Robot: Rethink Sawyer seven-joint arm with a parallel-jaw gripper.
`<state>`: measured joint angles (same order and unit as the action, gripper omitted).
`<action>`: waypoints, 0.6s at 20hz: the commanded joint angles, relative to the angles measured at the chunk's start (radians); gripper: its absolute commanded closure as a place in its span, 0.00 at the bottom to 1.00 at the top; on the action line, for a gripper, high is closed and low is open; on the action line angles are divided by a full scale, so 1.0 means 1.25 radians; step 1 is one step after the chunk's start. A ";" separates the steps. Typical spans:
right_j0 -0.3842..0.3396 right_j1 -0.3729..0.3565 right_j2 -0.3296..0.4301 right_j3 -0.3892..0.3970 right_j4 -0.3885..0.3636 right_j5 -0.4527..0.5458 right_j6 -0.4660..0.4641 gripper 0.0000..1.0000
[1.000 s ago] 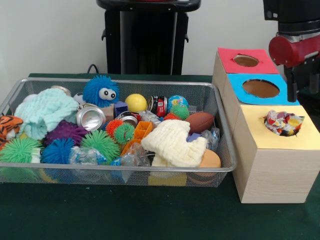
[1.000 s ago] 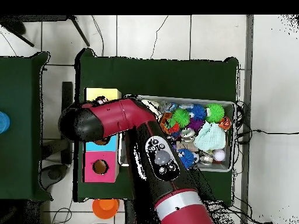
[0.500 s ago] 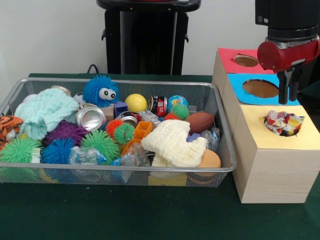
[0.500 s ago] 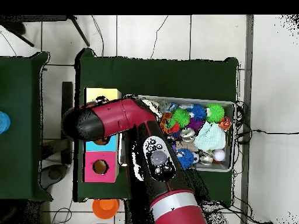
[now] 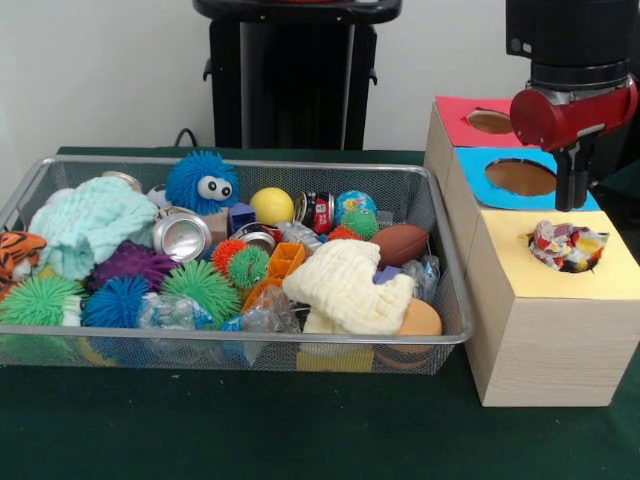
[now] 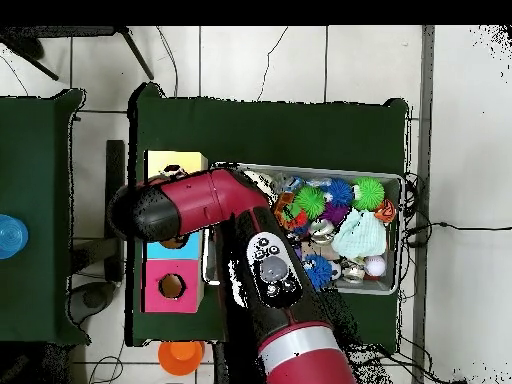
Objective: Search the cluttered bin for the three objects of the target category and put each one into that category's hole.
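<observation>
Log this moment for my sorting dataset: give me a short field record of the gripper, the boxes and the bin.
gripper: hangs above the blue-topped box, nothing seen in it; open or shut unclear
red-topped box: hole looks empty
blue-topped box: hole looks empty
yellow-topped box: multicoloured cloth sits in its hole
wire bin: full of spiky balls, cans, cloths, a small football
fuzzy blue toy: at the bin's back, eyes showing
</observation>
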<state>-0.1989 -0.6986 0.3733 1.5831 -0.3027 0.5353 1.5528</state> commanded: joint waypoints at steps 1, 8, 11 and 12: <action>-0.022 0.034 -0.006 0.019 -0.003 0.019 0.057 1.00; -0.025 0.063 -0.014 0.020 -0.030 -0.048 0.065 1.00; -0.026 0.076 -0.017 0.019 -0.038 -0.065 0.064 1.00; -0.026 0.082 -0.016 0.018 -0.040 -0.070 0.062 1.00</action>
<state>-0.1995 -0.6777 0.3731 1.5829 -0.3060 0.5070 1.5528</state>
